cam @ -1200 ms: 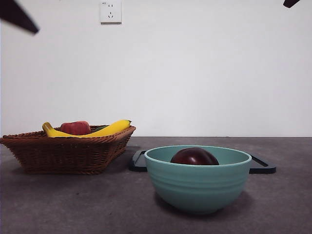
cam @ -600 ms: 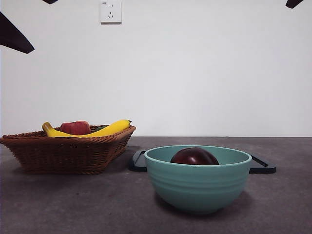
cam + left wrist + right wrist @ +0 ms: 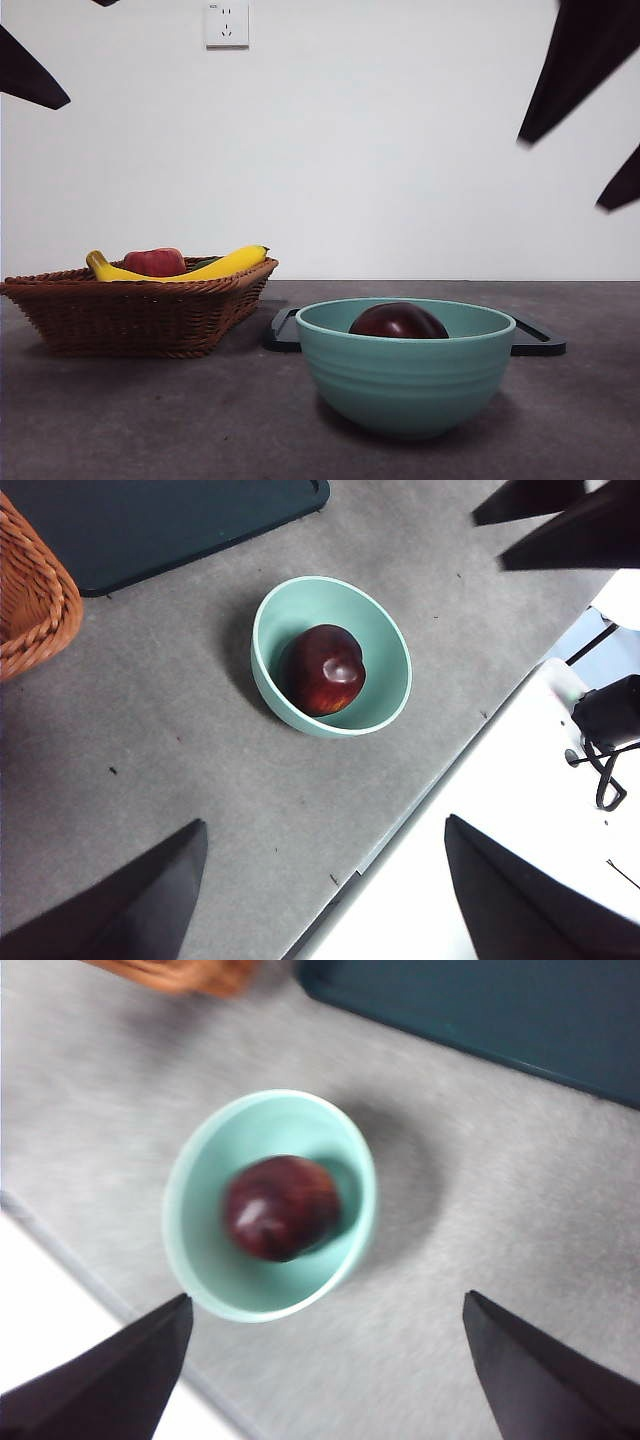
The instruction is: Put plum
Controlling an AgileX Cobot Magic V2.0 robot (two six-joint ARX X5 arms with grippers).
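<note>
A glossy dark maroon plum (image 3: 398,321) sits in a ribbed teal ceramic bowl (image 3: 405,385) as the right gripper (image 3: 320,1380) hovers above, jaws spread and empty; a clean pick calls for descending centred, clear of the rim. The left gripper (image 3: 320,900) waits, also released.

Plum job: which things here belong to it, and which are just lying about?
In the job:
plum, lying in the teal bowl
right tool, open above the bowl

Lying about:
wicker basket
bananas
red fruit
dark tray
</note>
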